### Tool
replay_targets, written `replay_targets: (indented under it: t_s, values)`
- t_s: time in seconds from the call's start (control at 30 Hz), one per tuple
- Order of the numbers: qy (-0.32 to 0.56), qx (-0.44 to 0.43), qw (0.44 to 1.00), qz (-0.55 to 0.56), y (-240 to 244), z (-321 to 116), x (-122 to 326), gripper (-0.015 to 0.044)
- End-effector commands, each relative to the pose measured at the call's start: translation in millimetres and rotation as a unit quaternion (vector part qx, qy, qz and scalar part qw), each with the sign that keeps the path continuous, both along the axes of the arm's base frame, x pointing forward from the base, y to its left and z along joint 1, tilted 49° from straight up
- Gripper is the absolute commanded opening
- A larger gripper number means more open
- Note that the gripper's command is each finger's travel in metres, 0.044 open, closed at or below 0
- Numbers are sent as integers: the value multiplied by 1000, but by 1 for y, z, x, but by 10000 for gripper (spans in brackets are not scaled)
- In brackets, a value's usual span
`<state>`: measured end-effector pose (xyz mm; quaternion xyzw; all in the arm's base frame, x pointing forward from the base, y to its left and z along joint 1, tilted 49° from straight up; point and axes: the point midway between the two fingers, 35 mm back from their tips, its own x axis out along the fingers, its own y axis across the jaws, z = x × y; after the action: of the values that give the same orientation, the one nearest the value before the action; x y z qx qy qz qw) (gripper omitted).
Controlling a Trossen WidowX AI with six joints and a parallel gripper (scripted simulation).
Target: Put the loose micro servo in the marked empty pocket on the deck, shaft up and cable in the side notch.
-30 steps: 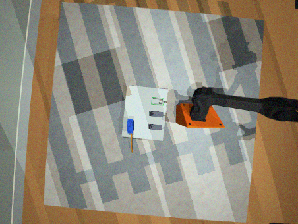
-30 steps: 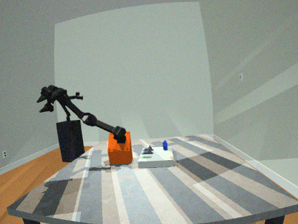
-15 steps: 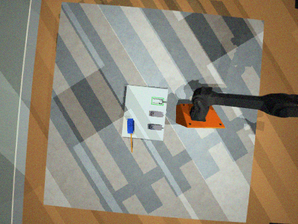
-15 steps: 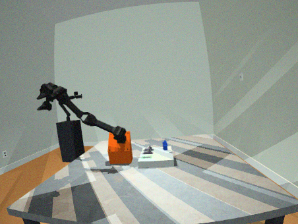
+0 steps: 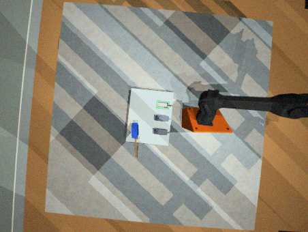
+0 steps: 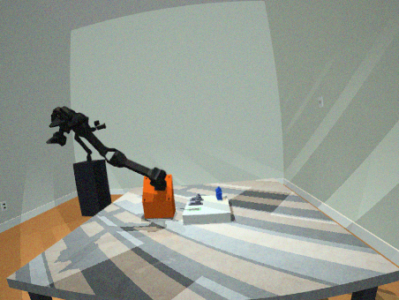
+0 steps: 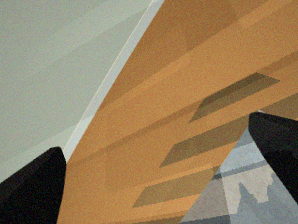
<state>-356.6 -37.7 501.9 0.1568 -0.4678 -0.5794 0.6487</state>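
The blue micro servo (image 5: 135, 130) (image 6: 219, 193) is on the white deck (image 5: 146, 99) (image 6: 207, 218), near the corner farthest from the arm's base. It looks tall in the exterior view; its shaft direction is too small to tell. Its orange cable (image 5: 136, 149) runs past the deck's edge. The green-outlined pocket (image 5: 163, 101) (image 6: 194, 209) is empty, on the side toward the base. My gripper (image 6: 52, 131) (image 7: 157, 139) is open and empty, raised high and far from the deck on the other side of the base. It is outside the top view.
Two dark servos (image 5: 161, 118) (image 5: 160, 131) sit in the deck beside the marked pocket. The orange arm base (image 5: 218, 124) (image 6: 159, 205) stands close beside the deck. A dark pedestal (image 6: 92, 187) stands behind the table. The striped table top (image 5: 102, 191) surrounds the deck.
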Motion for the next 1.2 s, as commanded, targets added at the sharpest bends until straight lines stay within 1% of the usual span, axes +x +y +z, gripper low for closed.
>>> replay_targets:
  t_s: [0.0,0.13,0.2,0.47,0.67,0.93,1.1,1.17]
  values:
    - [12,-15,1000,11,-2,12,14,440]
    - [15,-39,999,33,-6,28,31,440]
    - [37,-44,998,40,-8,35,46,440]
    - [56,-56,995,59,-14,50,73,440]
    - [102,-61,990,70,-18,66,110,440]
    - [111,-79,986,95,-21,79,136,440]
    - [126,-92,978,136,-26,91,172,440]
    - [152,-92,973,150,-30,94,197,440]
